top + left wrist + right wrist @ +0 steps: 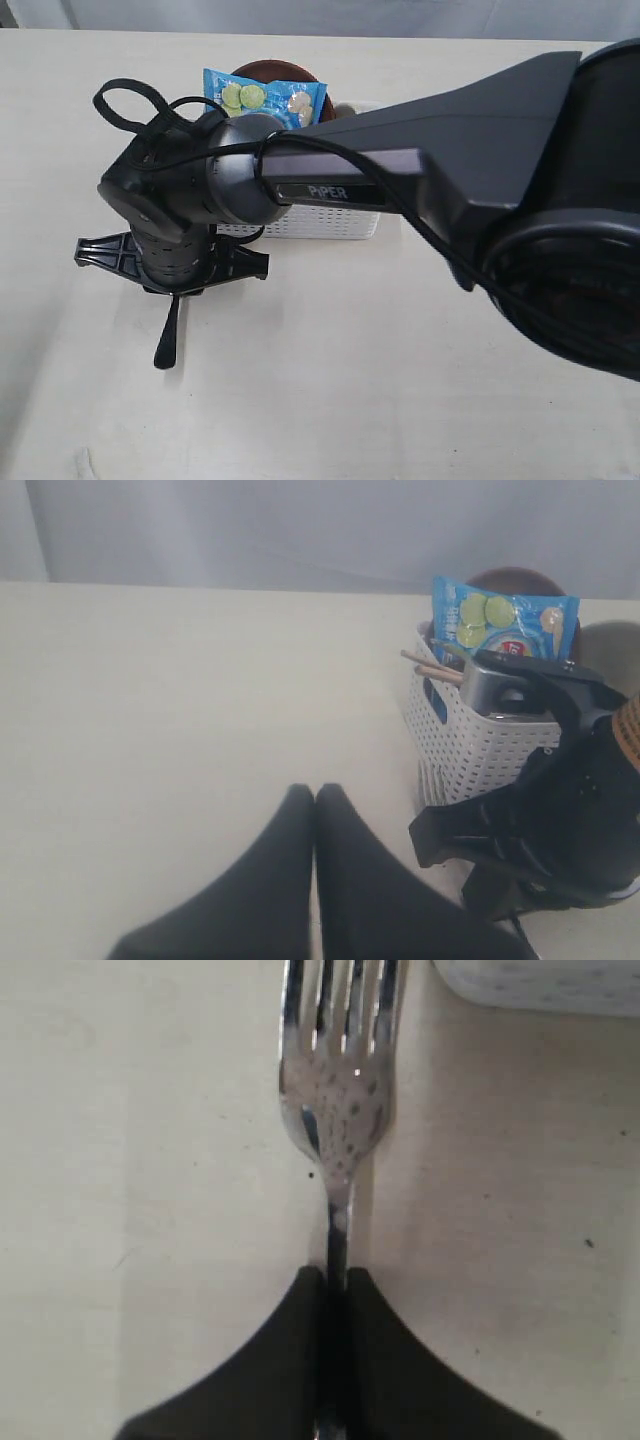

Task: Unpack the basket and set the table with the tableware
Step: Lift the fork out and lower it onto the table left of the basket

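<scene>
**Item 1.** Broad pale cream matte table. It carried everything listed below.

**Item 2.** White rectangular plastic basket with perforated lattice sides. It stood toward the far middle of the table. In the exterior view the black right arm crossed over it and hid much of it.

**Item 3.** Contents seen in the basket:
- A blue chip bag printed with green slices, standing upright.
- A brown round plate, on edge behind the bag.
- A pair of wooden chopsticks, jutting out over the rim.

**Item 4.** Shiny steel fork. It was out of the basket and low over the table. Its tines pointed toward a corner of the basket, near it but not touching. Whether the fork rested on the table could not be told.

**Item 5.** Right hand, black. It was clamped on the fork's narrow neck just behind the tines, and stood just beside the basket.

**Item 6.** Left hand, black. Its fingers were pressed together with nothing between them. It was over bare table, apart from the basket.
</scene>
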Robot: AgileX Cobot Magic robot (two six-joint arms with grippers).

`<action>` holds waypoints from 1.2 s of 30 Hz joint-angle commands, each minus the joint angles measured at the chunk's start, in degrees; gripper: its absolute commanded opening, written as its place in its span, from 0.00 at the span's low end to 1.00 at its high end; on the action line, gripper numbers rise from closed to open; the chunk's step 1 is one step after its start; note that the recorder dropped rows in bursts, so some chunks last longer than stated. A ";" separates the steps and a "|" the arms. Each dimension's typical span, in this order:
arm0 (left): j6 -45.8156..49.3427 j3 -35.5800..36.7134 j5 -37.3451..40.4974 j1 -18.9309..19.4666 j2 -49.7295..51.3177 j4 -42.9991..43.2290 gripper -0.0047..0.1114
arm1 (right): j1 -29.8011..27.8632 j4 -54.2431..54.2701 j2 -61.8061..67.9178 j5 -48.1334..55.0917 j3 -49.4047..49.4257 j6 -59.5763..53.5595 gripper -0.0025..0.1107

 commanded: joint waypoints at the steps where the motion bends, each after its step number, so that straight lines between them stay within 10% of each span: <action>1: 0.17 0.21 -0.12 -0.26 -0.21 0.05 0.04 | -0.15 -1.29 -0.22 -0.15 0.29 -0.80 0.02; 11: 0.17 0.21 -0.12 -0.26 -0.21 0.05 0.04 | -0.15 -1.07 -0.22 -0.15 0.29 -0.80 0.03; 20: 0.17 0.21 -0.12 -0.26 -0.21 0.05 0.04 | -0.15 -0.93 -0.22 -0.38 0.29 -0.80 0.40; 36: 0.17 0.21 -0.12 -0.26 -0.21 0.05 0.04 | -0.15 8.08 -0.22 -0.14 0.29 -3.44 0.41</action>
